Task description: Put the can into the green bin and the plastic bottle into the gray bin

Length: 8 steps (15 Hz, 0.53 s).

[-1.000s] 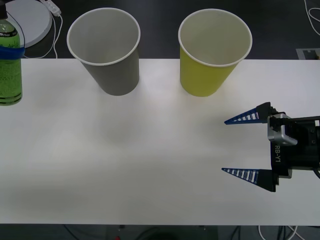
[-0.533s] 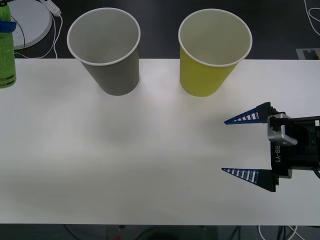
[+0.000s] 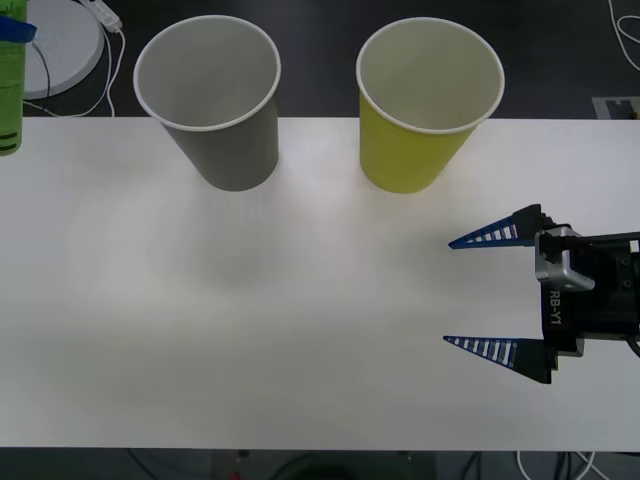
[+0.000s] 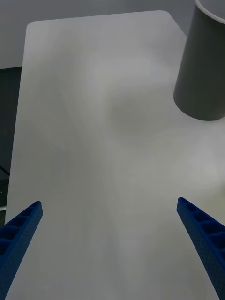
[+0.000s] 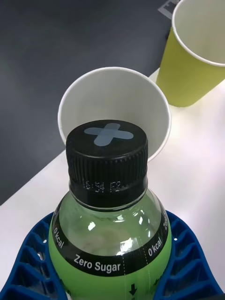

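The white table [image 3: 300, 330] lies bare across its middle and near side, with open room between the two bins at the far edge and the right gripper [image 3: 480, 292], which hangs low over the table's right side with its blue fingers [image 3: 487, 235] spread wide apart and nothing between them. Beyond the far edge the floor is dark, with a white round base [image 3: 65, 40] and a cable on it at the far left. The gray bin [image 3: 215, 100] stands at the far edge left of centre, the green bin [image 3: 425, 105] to its right, well apart, both upright and tilted in view; what shows of their pale insides holds nothing. The bottle [image 3: 10, 85] shows at the front view's far left edge, lifted above the table's left corner. In the left wrist view the left gripper [image 5: 112, 262] is clamped on the bottle [image 5: 110, 220], its ribbed fingers [image 5: 28, 262] curving round the body (dark cap up, a "Zero Sugar" band beneath), with the gray bin's [image 5: 115, 101] mouth just beyond the cap and the green bin [image 5: 192, 61] farther off.
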Each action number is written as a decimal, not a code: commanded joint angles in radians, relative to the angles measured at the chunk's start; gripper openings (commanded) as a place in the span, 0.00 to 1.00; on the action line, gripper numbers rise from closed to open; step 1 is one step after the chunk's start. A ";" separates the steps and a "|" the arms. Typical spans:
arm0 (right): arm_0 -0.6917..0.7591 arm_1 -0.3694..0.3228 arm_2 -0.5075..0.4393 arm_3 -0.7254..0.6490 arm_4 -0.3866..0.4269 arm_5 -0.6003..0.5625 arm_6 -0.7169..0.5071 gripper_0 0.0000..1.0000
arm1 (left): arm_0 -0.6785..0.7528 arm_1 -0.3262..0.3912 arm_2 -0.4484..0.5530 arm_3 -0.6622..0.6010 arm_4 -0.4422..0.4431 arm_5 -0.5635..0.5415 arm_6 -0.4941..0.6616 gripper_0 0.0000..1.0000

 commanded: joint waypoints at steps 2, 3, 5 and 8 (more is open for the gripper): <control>0.000 0.000 0.000 0.000 0.000 0.000 0.000 1.00 | -0.330 -0.080 -0.273 0.122 -0.080 -0.106 -0.010 0.00; 0.000 0.000 0.000 0.000 0.000 0.000 0.000 1.00 | -0.387 -0.100 -0.322 0.154 -0.085 -0.116 -0.010 0.00; 0.000 0.000 0.000 0.000 0.000 0.000 0.000 1.00 | -0.494 -0.149 -0.423 0.223 -0.094 -0.116 -0.010 0.00; 0.000 0.000 0.000 0.000 0.000 0.000 0.000 1.00 | -0.593 -0.225 -0.507 0.314 -0.115 -0.114 -0.010 0.00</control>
